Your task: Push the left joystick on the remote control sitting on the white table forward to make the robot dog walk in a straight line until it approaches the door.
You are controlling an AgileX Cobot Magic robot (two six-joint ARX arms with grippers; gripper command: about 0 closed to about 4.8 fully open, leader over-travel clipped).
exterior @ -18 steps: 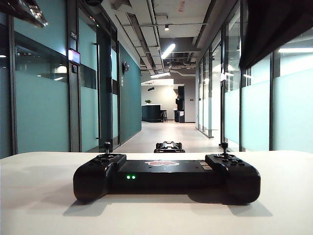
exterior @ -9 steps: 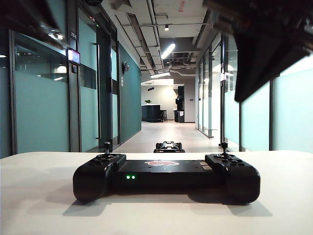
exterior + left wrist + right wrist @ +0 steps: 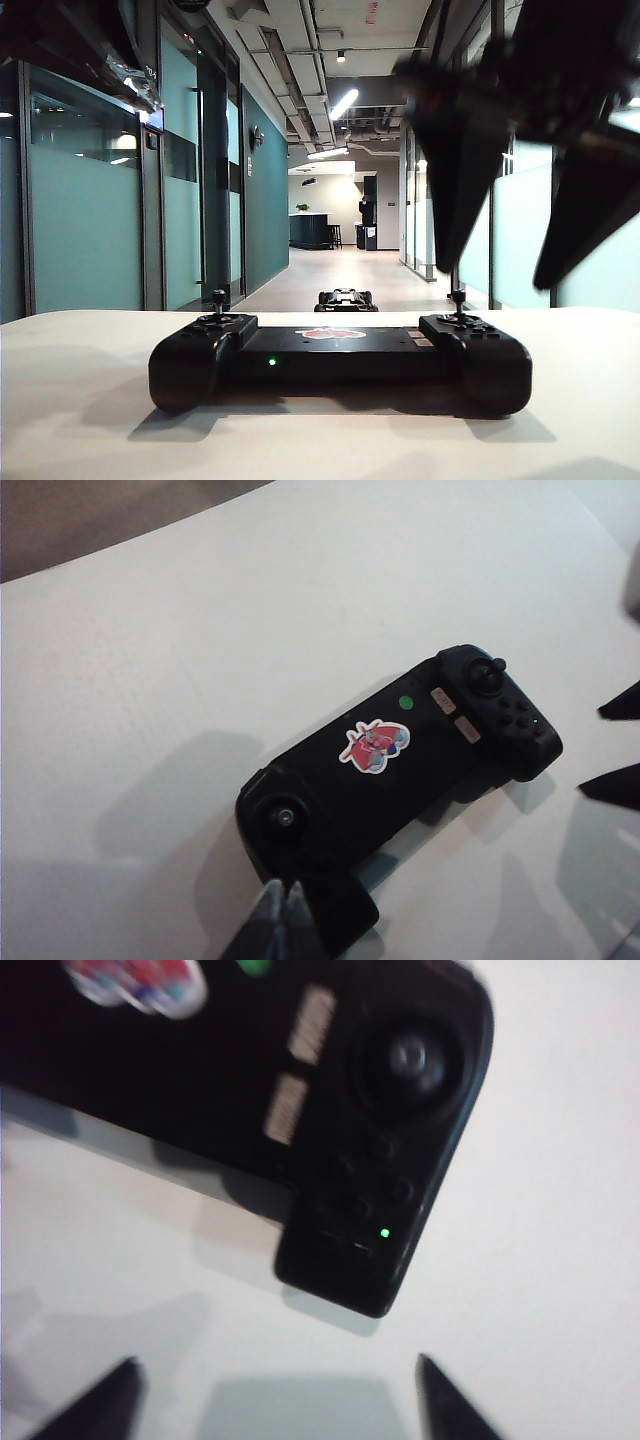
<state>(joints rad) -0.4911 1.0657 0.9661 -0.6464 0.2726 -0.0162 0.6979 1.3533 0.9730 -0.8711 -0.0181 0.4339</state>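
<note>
The black remote control (image 3: 340,360) lies on the white table (image 3: 80,420), with the left joystick (image 3: 219,297) upright on its left handle. Beyond the table edge the small robot dog (image 3: 345,299) stands on the corridor floor. My left gripper (image 3: 283,892) is shut and empty, hovering high above the table. My right gripper (image 3: 278,1368) is open above the table beside the controller's right end (image 3: 350,1250). In the exterior view it hangs blurred above the right handle (image 3: 495,278).
A long corridor runs ahead with glass walls and doors (image 3: 215,180) on both sides; I cannot tell which door is meant. The left arm (image 3: 70,45) is a dark shape at the top left. The right thumbstick (image 3: 410,1057) is untouched.
My right gripper has dropped into the exterior view and gone from shut to open. The left arm has moved further into the top left. The controller's front shows one green light instead of two.
</note>
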